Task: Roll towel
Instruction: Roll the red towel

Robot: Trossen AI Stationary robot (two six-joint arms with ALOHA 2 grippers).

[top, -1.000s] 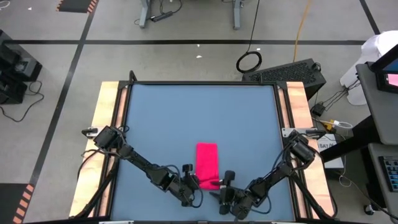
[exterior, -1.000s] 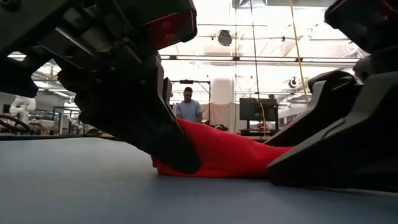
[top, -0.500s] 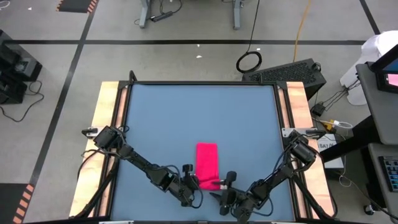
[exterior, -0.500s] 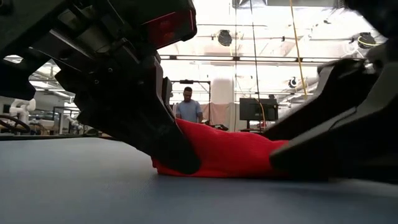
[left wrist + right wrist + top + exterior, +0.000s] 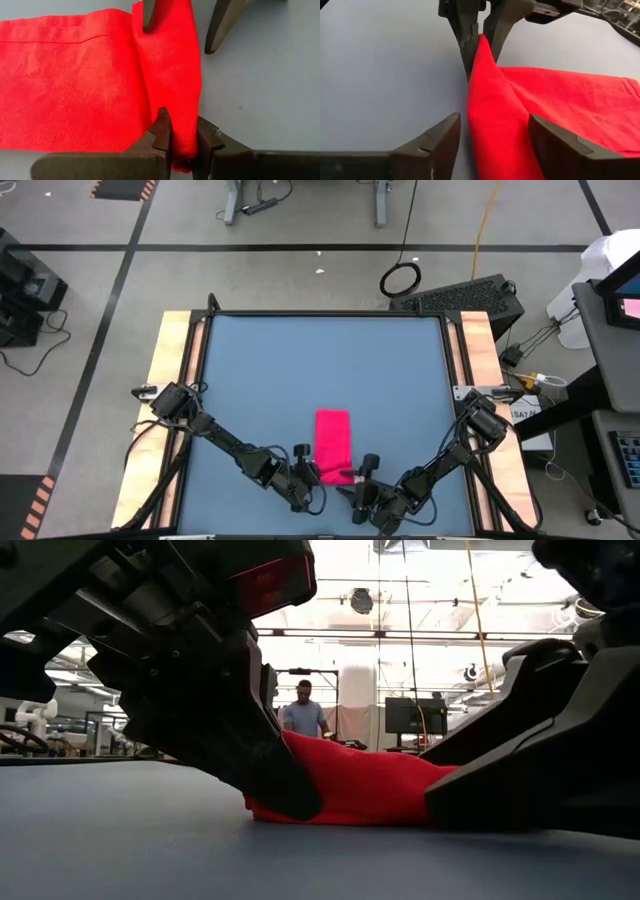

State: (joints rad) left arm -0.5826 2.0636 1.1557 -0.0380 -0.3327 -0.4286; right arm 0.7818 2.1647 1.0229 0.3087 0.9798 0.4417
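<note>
The towel (image 5: 333, 444) is laid flat as a folded strip on the blue bench (image 5: 260, 370), near its front edge and about midway across. Its near end is lifted into a raised fold. The left gripper (image 5: 181, 145) is closed on that fold from the left side — the red cloth is seen pinched between its two fingers. The right gripper (image 5: 492, 142) is held opposite, at the right side of the same end, its fingers (image 5: 434, 145) spread wide with the fold between them — no grip is seen. Beyond the bench, a person (image 5: 303, 712) is seen standing in the room.
</note>
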